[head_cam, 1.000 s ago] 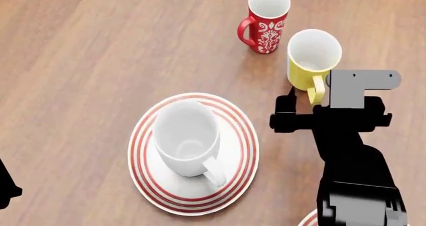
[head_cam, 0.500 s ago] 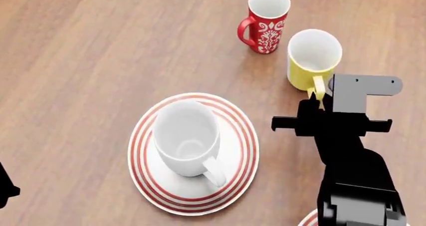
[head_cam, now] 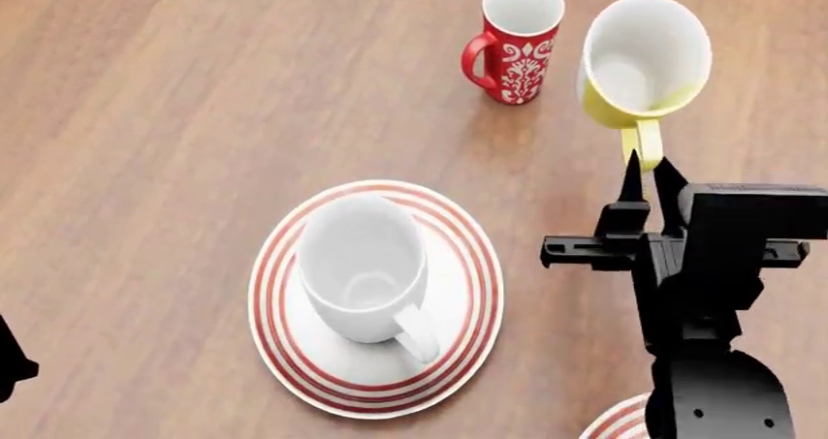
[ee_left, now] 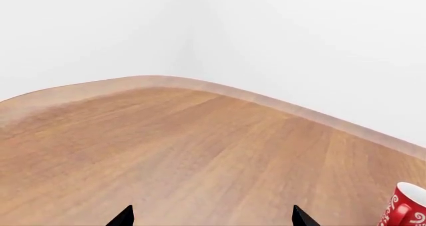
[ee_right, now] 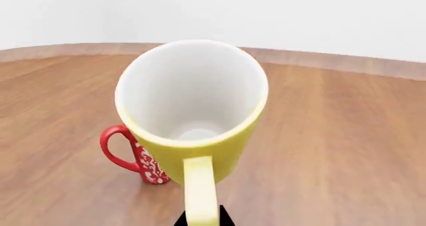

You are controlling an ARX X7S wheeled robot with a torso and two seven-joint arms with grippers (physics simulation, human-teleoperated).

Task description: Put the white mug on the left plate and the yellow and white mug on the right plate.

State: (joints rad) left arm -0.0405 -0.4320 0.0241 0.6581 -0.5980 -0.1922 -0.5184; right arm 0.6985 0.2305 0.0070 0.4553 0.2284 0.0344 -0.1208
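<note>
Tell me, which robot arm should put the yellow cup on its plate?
The right. Its right gripper already pinches the handle of the yellow and white mug, and the right plate peeks out beside that arm. The left gripper is open over bare table.

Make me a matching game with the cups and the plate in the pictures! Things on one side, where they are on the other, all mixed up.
Things:
1. white mug
2. yellow and white mug
3. red mug
4. right plate

Where or how:
A. standing on the table, touched by no gripper
B. only its rim peeks in at the head view's bottom edge
C. sitting on the left plate
D. tilted, its handle pinched by the right gripper

Pairs: 1-C, 2-D, 3-A, 4-B
</note>
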